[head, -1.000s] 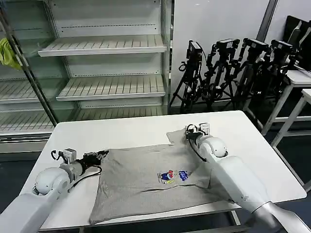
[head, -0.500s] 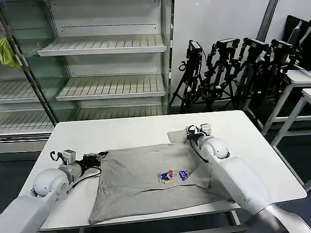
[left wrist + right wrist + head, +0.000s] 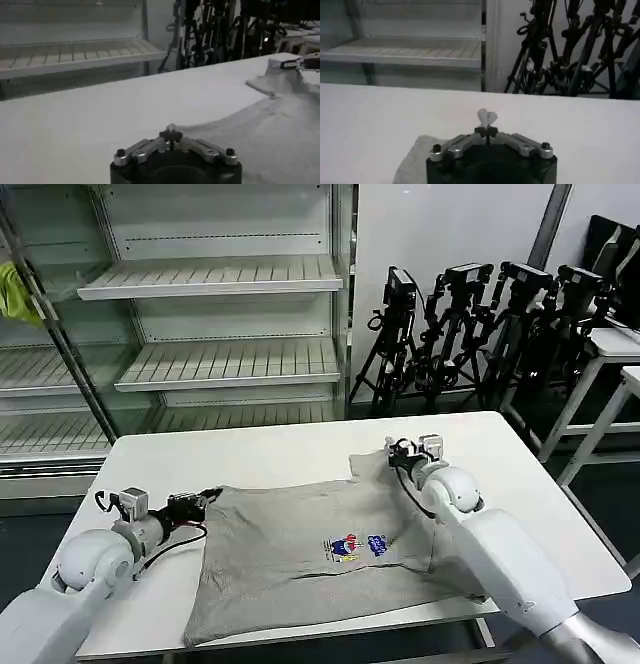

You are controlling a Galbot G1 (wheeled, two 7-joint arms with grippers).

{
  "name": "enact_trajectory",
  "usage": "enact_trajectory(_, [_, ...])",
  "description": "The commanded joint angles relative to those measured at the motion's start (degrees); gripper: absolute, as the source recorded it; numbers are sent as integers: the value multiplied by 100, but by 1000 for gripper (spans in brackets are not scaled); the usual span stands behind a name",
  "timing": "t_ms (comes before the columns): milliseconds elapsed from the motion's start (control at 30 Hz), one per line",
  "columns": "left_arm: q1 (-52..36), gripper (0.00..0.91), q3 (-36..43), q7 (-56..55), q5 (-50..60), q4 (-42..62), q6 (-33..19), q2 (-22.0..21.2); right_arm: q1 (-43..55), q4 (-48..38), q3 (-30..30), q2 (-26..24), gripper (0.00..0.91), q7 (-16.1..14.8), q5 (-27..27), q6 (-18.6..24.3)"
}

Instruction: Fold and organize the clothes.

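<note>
On the table (image 3: 270, 454), both hands pinch the T-shirt (image 3: 300, 554).

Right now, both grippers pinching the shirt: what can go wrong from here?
1. The left gripper and right gripper each pinch only a thin bit of the grey T-shirt edge, jaws closed on it; a pull could slip the cloth out.
2. The shirt's near hem lies at the front edge of the white table; dragging it forward could spill it off.
3. One sleeve is bunched by the right gripper, so the fold may come out crooked.
</note>
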Motion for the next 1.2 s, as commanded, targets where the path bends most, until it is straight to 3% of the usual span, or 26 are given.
enact_trajectory(33, [878,50,-860,-1,-128,-785,6,294,-675,1340,342,-689,0,30,308,-28])
enact_trajectory(467, [2022,50,-1610,-37,-88,-1438,-184,240,-2139,2529,1941,-1540,0,-51,647,42])
enact_trajectory(800, [2622,60,-1884,-70,-30,-1990,-229,73,-3418,3239,2950,-1832,0,-127,725,71])
enact_trajectory(967, [2926,50,-2016,-83,-20,-2265,-199,54,-4001,3542,3259,-1883,0,-160,671,88])
enact_trajectory(1200, [3172,50,-2189,-89,25,-2461,-182,59,-4276,3661,3194,-1808,0,-199,398,108])
